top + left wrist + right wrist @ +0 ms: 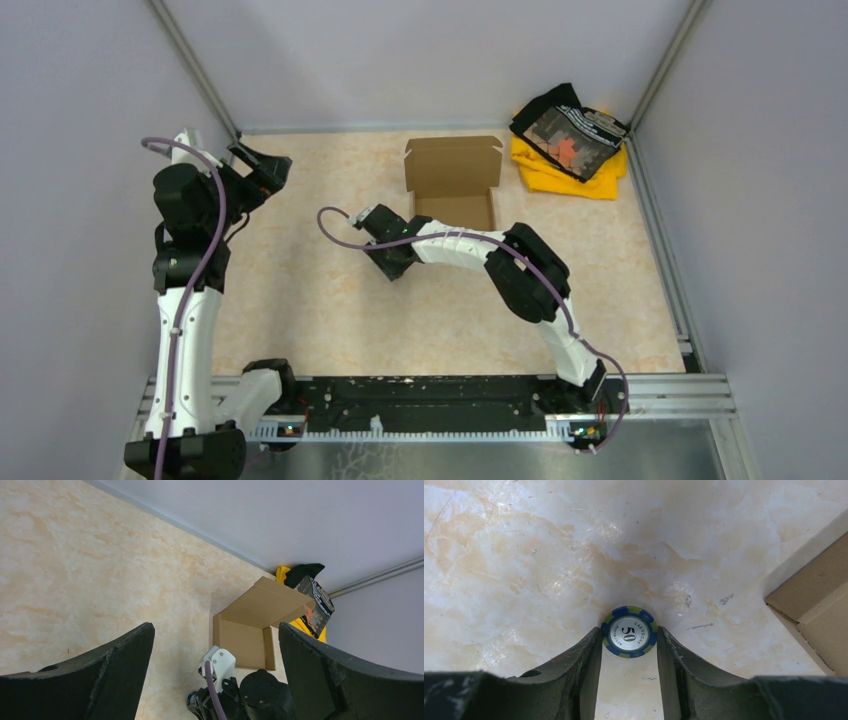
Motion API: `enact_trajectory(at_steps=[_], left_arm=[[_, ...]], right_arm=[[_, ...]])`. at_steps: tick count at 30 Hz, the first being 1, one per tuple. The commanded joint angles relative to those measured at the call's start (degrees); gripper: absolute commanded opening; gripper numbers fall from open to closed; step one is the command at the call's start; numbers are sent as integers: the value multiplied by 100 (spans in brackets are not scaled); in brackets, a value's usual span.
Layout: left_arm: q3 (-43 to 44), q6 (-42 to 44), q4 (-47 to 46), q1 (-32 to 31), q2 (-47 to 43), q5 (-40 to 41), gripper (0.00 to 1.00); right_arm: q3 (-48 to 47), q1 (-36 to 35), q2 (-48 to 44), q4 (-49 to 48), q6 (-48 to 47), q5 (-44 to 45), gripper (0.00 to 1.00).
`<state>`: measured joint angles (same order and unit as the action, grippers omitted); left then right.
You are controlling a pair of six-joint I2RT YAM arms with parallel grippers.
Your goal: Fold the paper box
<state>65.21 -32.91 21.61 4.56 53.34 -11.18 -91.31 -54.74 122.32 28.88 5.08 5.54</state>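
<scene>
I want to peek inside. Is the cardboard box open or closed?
Open. The cardboard box has its lid flap raised at the back, and from above its inside shows bare and looks empty.

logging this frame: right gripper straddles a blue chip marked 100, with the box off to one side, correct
Not quite: the chip is marked 50, not 100, as the right wrist view shows. The rest holds: the right gripper straddles it, and the box sits off to one side.
</scene>
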Motion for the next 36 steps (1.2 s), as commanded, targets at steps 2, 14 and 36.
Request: enact_trajectory(at_steps=[2,14,36], left_arm=[[51,70,-107,19,-57,-7,99],[96,65,-97,24,-92,44,99],[44,42,-104,25,-120,37,99]], right_arm=[[-265,-37,-63,125,-51,88,41],[-263,-28,-186,140,-51,148,41],[-218,156,-529,190,-82,151,41]])
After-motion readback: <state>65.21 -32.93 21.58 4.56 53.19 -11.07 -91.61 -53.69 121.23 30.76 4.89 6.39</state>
